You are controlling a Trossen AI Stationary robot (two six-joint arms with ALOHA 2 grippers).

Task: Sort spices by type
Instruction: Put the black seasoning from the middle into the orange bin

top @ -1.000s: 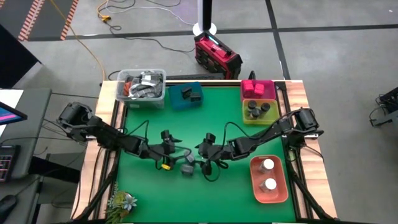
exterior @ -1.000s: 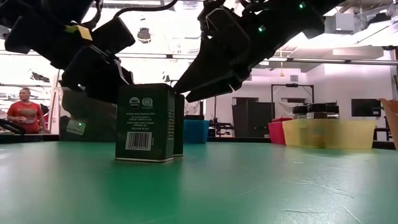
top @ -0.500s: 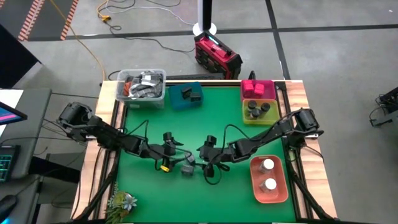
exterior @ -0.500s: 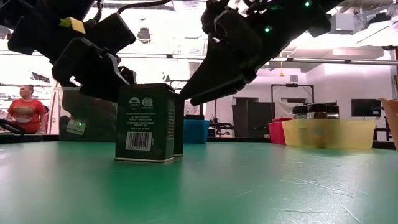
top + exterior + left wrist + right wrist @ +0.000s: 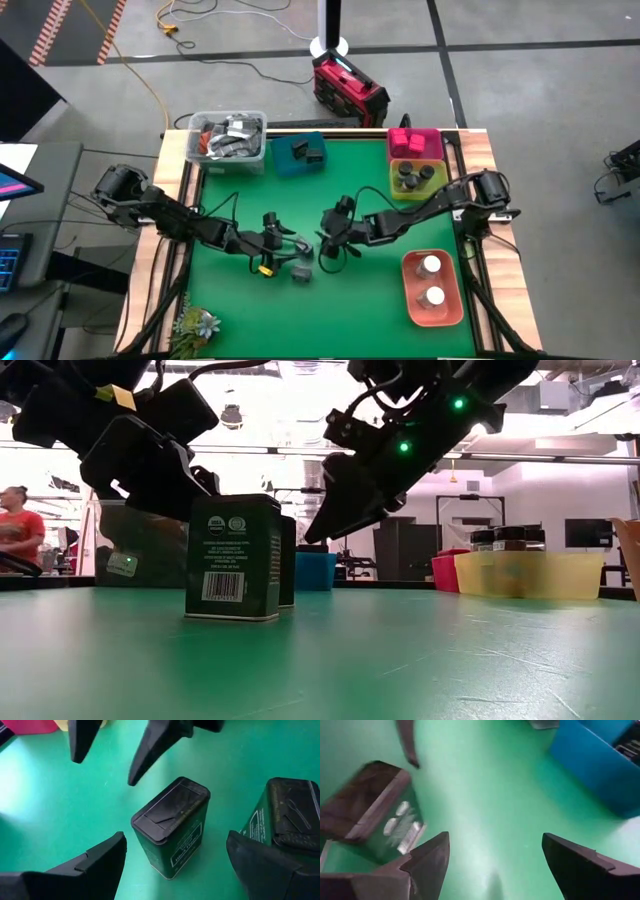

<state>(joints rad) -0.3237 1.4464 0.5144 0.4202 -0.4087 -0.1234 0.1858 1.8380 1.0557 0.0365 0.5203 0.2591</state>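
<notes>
Two dark rectangular tins stand upright on the green mat near its middle (image 5: 302, 258) (image 5: 301, 274); the low view shows them one behind the other (image 5: 232, 557). My left gripper (image 5: 287, 247) is open just left of them. In its wrist view the fingers stand on either side of one tin (image 5: 170, 825) without touching it, and the second tin (image 5: 287, 815) lies beyond one finger. My right gripper (image 5: 325, 247) is open and empty, raised to the right of the tins. One tin (image 5: 370, 815) shows in its wrist view.
Along the far edge stand a clear tub of clutter (image 5: 227, 138) and a teal tray (image 5: 300, 153) holding dark tins. At the right are a pink tray (image 5: 414, 142) with magenta boxes, a yellow tray (image 5: 418, 178) with dark-lidded jars and a salmon tray (image 5: 432, 290) with white-capped jars.
My right gripper has drawn back from the tins toward the table's far edge, staying open. The tins have stayed where they were.
</notes>
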